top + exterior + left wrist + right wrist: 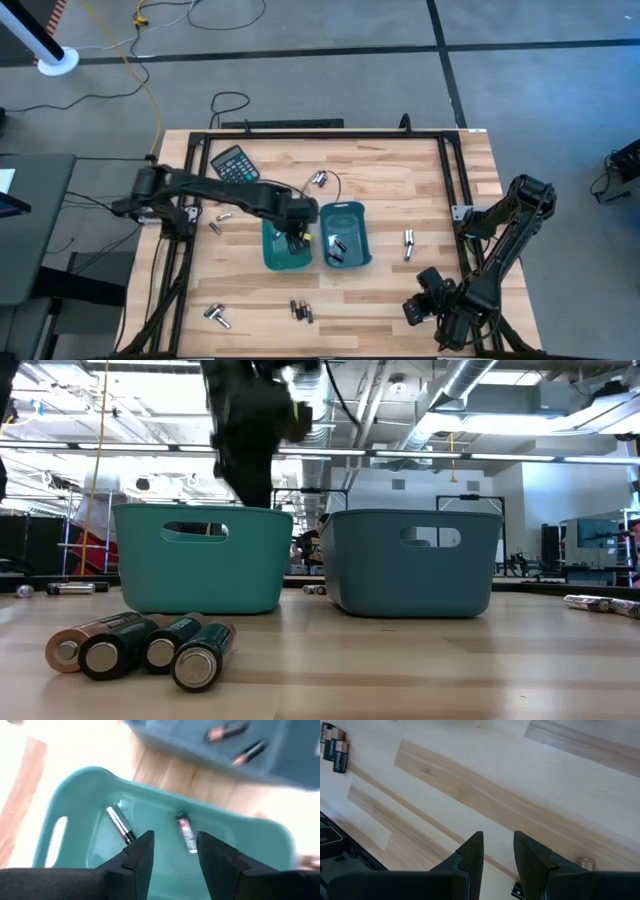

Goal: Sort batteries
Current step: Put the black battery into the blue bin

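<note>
Batteries [120, 824] lie inside the left teal bin [272, 257] under the left gripper [296, 238], jaws apart, empty. Calculator [235, 164] sits behind. Right gripper [428, 300] waits, jaws apart, at the table's front edge.

Looked like a robotics lab or industrial workshop: bare grey concrete floor [330, 25] crossed by dark lines, with a yellow cable [150, 85] and black cables trailing over it. Showed, past the butcher-block table [390, 170] in its black metal frame [455, 160], an open ceiling of exposed ducts and pipes [460, 385] with strip lights, racks and equipment farther back. Held a dark screen on a grey desk to the left of the table.
</note>
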### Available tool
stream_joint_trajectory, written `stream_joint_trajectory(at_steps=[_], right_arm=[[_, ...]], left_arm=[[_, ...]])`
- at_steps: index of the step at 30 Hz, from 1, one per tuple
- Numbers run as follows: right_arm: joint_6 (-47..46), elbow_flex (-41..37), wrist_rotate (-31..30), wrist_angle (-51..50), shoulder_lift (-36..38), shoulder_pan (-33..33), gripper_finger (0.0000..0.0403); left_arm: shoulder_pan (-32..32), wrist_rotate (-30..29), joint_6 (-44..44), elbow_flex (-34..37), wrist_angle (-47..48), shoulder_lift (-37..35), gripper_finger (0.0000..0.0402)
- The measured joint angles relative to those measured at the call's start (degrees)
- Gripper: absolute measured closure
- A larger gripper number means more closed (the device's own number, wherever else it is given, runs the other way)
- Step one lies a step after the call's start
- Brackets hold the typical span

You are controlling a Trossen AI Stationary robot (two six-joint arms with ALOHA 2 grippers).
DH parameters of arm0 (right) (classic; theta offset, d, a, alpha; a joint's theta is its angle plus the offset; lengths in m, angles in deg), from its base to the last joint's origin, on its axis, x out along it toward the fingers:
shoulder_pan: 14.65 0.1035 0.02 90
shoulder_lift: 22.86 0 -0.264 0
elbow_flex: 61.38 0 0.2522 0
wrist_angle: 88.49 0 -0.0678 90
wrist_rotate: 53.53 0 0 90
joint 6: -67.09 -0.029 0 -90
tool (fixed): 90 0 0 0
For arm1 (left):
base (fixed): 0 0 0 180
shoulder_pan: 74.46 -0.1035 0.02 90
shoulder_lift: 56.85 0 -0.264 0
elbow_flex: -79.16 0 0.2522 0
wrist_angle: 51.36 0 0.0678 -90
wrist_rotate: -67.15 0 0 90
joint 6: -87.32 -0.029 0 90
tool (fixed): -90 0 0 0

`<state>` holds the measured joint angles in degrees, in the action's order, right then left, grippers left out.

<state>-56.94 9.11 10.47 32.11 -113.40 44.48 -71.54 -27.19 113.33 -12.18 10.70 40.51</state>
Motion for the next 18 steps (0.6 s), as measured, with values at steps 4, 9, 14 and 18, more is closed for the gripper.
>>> stream_joint_trajectory(at_steps=[4, 9, 14, 18], right_arm=[[0.60, 0.00, 0.01, 1.48, 0.00, -0.21, 0.0278], [3.65, 0.00, -0.01, 4.54, 0.00, -1.74, 0.0278], [11.75, 0.00, -0.01, 7.96, 0.00, -5.21, 0.0278], [22.27, 0.00, 0.01, 16.63, 0.00, -8.77, 0.0278]], left_arm=[[1.34, -1.86, 5.50, 0.00, 0.50, -6.80, 0.0260], [6.69, -5.15, 14.80, -0.04, 2.34, -14.47, 0.0260], [17.85, -13.39, 30.82, -0.04, 7.69, -18.35, 0.0260], [29.07, -20.25, 49.68, 0.09, 14.66, -18.23, 0.0260]])
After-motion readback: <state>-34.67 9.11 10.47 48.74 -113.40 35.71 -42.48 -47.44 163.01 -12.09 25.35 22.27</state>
